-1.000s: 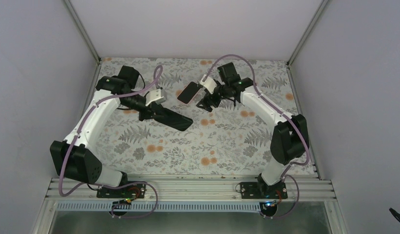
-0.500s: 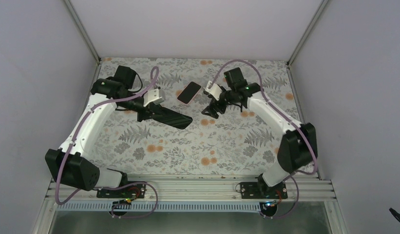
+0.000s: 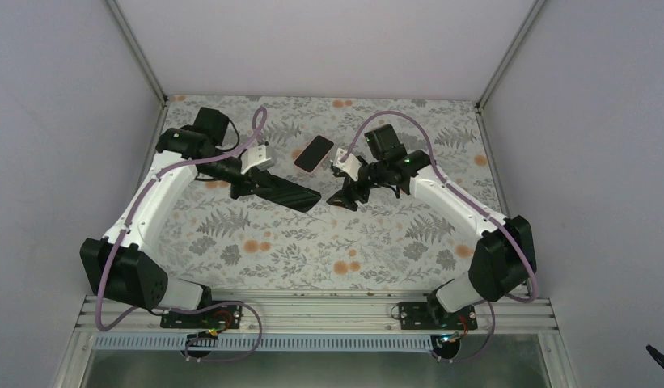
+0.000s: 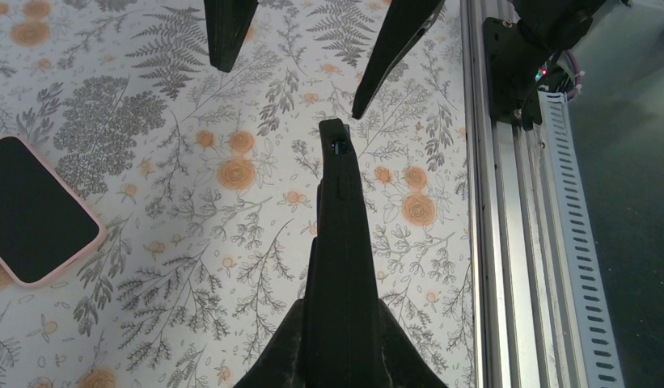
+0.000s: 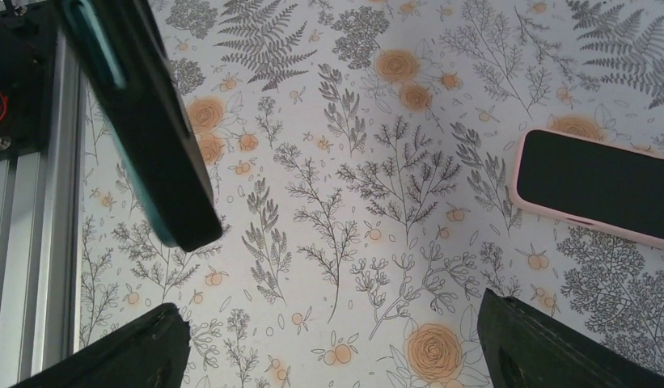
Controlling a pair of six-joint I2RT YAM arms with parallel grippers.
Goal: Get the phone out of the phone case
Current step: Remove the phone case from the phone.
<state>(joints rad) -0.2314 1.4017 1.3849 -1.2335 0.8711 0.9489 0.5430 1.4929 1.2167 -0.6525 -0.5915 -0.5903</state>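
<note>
The phone [image 3: 314, 153] lies flat, screen up, on the floral table toward the back; it also appears as a black screen [image 4: 33, 210] in the left wrist view. My left gripper [image 3: 251, 184] is shut on the black phone [image 3: 289, 194] case, held above the table and seen edge-on [image 4: 338, 242] between its fingers. My right gripper [image 3: 344, 196] hangs open just past that black case's free tip [image 5: 150, 121], with only table between its fingers [image 5: 522, 339]. Neither gripper touches the phone.
An aluminium rail [image 4: 506, 242] runs along the near table edge by the arm bases. Grey enclosure walls [image 3: 69, 121] stand left, right and behind. The floral table cover [image 3: 312, 242] spreads between the arms.
My right gripper has moved away from the phone, toward the near side and the tip of the held black case. The left arm shifted only slightly, still gripping.
</note>
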